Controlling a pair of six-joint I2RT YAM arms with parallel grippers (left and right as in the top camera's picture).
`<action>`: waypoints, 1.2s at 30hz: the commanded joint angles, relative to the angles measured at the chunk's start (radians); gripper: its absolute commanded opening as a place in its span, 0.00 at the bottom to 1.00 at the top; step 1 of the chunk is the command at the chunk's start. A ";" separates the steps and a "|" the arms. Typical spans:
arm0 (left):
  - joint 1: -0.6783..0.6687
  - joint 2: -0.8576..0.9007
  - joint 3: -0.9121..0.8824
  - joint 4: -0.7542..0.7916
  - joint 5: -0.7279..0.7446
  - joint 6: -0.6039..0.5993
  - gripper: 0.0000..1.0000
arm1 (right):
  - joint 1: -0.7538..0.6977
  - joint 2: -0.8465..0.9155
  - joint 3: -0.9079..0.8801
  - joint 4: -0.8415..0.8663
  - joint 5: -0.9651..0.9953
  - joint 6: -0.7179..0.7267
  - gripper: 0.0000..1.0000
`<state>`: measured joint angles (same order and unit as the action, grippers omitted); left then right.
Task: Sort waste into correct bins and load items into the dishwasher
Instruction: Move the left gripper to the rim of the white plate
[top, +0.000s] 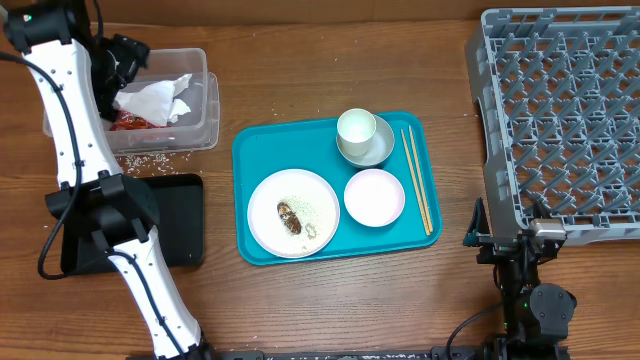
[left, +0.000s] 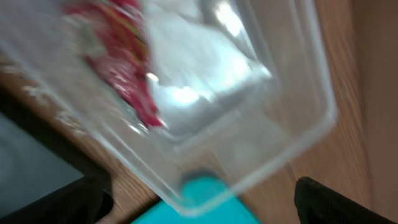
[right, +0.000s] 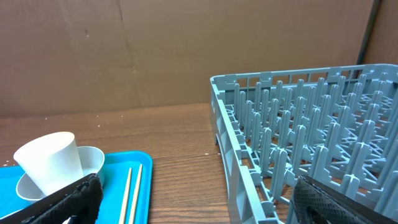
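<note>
Left gripper, jaws spread wide and empty, hangs over clear tub at upper left of overhead frame, napkin and red wrapper lying inside; right gripper likewise wide and empty beside rack; risk: a low pull-away could clip tub's rim and spill it.

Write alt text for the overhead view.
A teal tray in the centre holds a white plate with food scraps, a small white bowl, a cup in a white bowl and chopsticks. A clear tub of napkins sits upper left, a grey dish rack right.
</note>
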<state>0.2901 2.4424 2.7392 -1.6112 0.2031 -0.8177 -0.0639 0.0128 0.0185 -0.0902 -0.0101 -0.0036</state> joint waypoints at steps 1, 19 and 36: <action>0.004 -0.004 0.035 -0.011 0.321 0.221 1.00 | 0.004 -0.010 -0.011 0.006 0.009 -0.004 1.00; -0.199 -0.484 -0.020 -0.079 0.149 0.481 1.00 | 0.004 -0.010 -0.011 0.006 0.009 -0.004 1.00; -0.733 -0.627 -0.820 0.112 -0.104 0.311 0.83 | 0.004 -0.010 -0.011 0.006 0.009 -0.004 1.00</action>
<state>-0.3809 1.7950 2.0068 -1.5433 0.1440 -0.4820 -0.0635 0.0128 0.0185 -0.0898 -0.0101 -0.0036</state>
